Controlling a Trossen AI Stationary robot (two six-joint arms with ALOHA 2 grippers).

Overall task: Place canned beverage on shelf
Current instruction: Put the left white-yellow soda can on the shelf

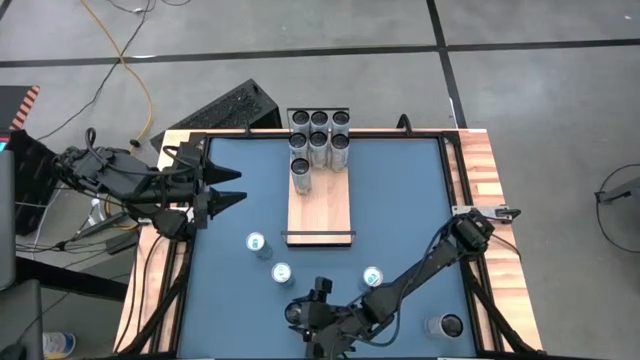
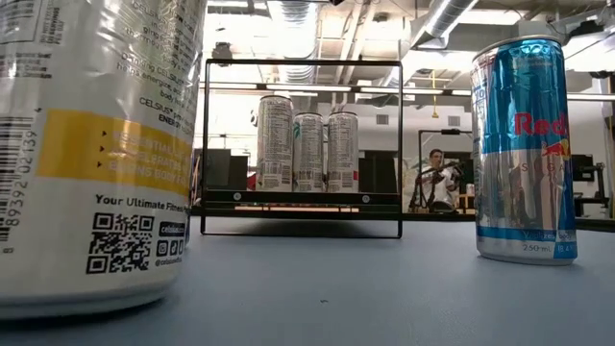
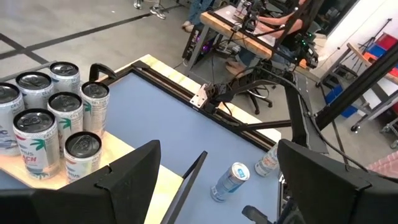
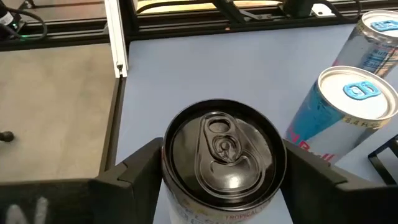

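The shelf [image 1: 320, 200] is a light-wood board with black end rails, lying on the blue table. Several cans [image 1: 319, 140] stand on its far end and also show in the low view [image 2: 307, 139]. My right gripper [image 1: 300, 315] is at the table's near edge, its fingers on either side of a white can with a dark top [image 4: 222, 155]. This can stands on the table [image 2: 86, 154]. My left gripper [image 1: 228, 190] is open and empty, above the table's left side. Blue-silver cans [image 1: 373, 277] [image 1: 281, 273] [image 1: 257, 242] stand upright on the table. My right gripper holds the white can by its upper side wall just below the rim [image 4: 166, 163], between the two fingers [image 4: 140, 168], one on each side. The fingers come in about level from the table's right. The can is upright with its bottom on the table [image 2: 86, 303].
Another can [image 1: 447, 325] stands at the near right corner. Two blue-silver cans [image 4: 351, 109] [image 4: 379, 34] stand just beyond the held can. The shelf's near rail [image 1: 318, 237] stands between the loose cans and the board. Wooden strips [image 1: 490, 170] edge the table. A person sits in the room beyond [image 2: 437, 178].
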